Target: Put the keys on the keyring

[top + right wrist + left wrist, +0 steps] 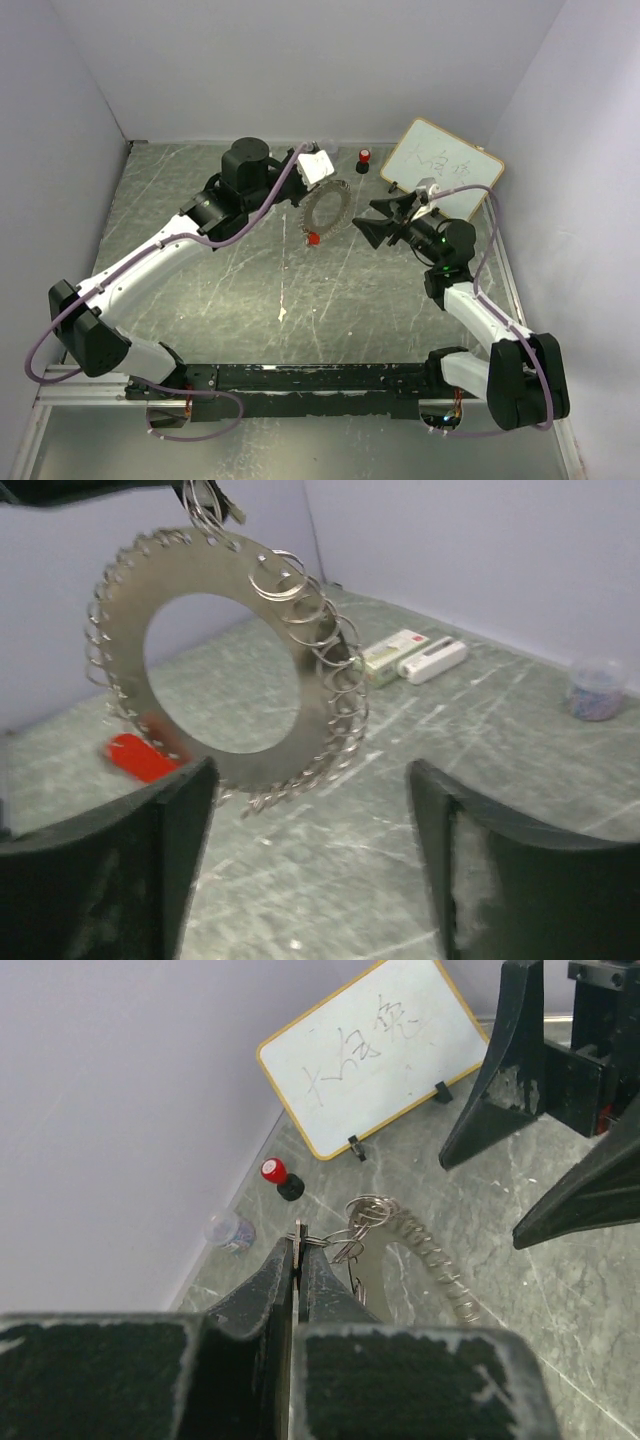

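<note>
The keyring point(343, 205) is a large flat toothed metal ring with small wire loops round its rim, and it hangs above the table. My left gripper point(318, 183) is shut on a thin metal piece at the ring's top edge point(299, 1240), so the keyring point(440, 1270) dangles from it. A red-headed key point(313, 238) hangs at the ring's lower left, also visible as a red key point(138, 757) behind the keyring point(315, 695). My right gripper point(378, 222) stands open just right of the ring; its jaws point(312, 772) hold nothing, and the ring's lower rim is just beyond them.
A small whiteboard point(443, 168) leans at the back right. A red-topped black cylinder point(364, 160) stands near the back wall. A small clear jar point(597, 690) and two small white boxes point(415, 655) lie on the table. Walls close in on three sides.
</note>
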Action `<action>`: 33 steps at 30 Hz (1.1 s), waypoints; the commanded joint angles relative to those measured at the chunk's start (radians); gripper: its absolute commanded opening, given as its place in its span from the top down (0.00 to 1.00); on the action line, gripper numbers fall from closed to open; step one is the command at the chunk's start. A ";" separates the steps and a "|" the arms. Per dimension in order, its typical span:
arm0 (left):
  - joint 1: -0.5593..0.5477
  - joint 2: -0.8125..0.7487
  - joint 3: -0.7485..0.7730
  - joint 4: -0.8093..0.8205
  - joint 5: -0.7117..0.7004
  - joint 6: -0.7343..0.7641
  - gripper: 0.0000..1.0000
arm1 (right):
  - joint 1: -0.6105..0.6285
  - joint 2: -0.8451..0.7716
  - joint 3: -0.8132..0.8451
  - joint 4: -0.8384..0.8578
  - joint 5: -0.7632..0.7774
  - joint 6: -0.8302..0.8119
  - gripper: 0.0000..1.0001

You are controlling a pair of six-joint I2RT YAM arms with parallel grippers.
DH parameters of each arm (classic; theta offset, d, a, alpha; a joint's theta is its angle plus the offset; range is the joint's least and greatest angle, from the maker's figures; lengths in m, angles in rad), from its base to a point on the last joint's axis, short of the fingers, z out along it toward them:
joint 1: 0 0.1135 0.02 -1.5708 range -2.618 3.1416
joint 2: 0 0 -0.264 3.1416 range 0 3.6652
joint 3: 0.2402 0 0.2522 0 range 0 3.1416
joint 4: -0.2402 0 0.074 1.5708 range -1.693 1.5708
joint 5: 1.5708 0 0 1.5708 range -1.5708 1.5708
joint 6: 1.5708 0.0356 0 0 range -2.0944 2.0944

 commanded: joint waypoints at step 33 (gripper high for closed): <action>-0.031 -0.132 -0.045 0.021 0.313 0.044 0.93 | -0.005 -0.313 0.098 -0.163 0.019 -0.090 0.56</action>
